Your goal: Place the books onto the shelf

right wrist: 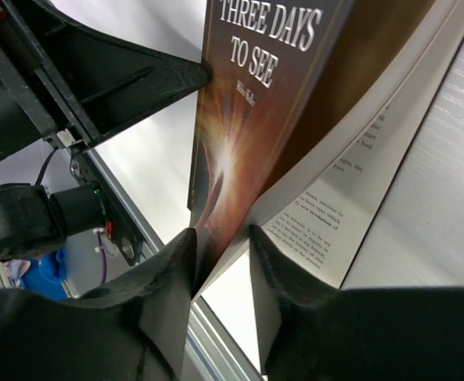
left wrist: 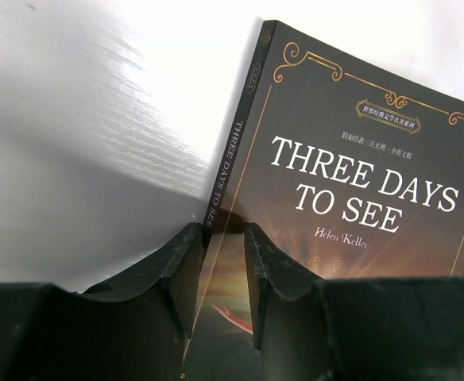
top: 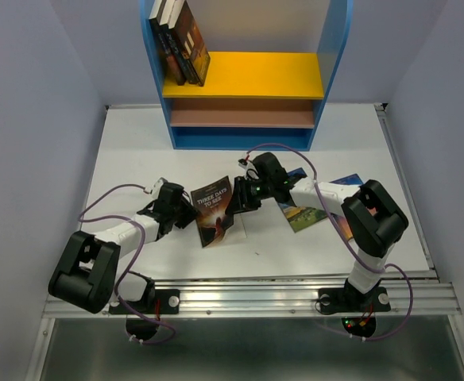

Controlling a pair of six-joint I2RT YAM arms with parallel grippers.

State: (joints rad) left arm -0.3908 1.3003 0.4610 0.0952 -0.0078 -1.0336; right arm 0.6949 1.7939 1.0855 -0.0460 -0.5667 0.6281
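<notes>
A white counter (top: 137,143) seen from above, with a small shelf (top: 337,48) at its far edge: blue sides, a yellow upper board and a pinkish-brown lower one. A few books (top: 183,40) already lean against the left wall on the yellow board.

In the middle of the counter, well short of the shelf, a dark paperback (top: 214,210) titled "Three Days to See" sits between the two arms with its cover facing up. The left fingers (left wrist: 176,270) are partly closed around its spine edge, one on each side. The right fingers (right wrist: 168,278) are closing on the opposite edge, not yet clamped on the front cover, while the printed pages beneath splay away from it. Whether the book rests on the counter or hangs just above it I cannot tell.

Beside the right arm lies a blue landscape-cover book (top: 303,213), flat on the counter. The corner of another blue book (top: 345,184) shows behind the arm.
</notes>
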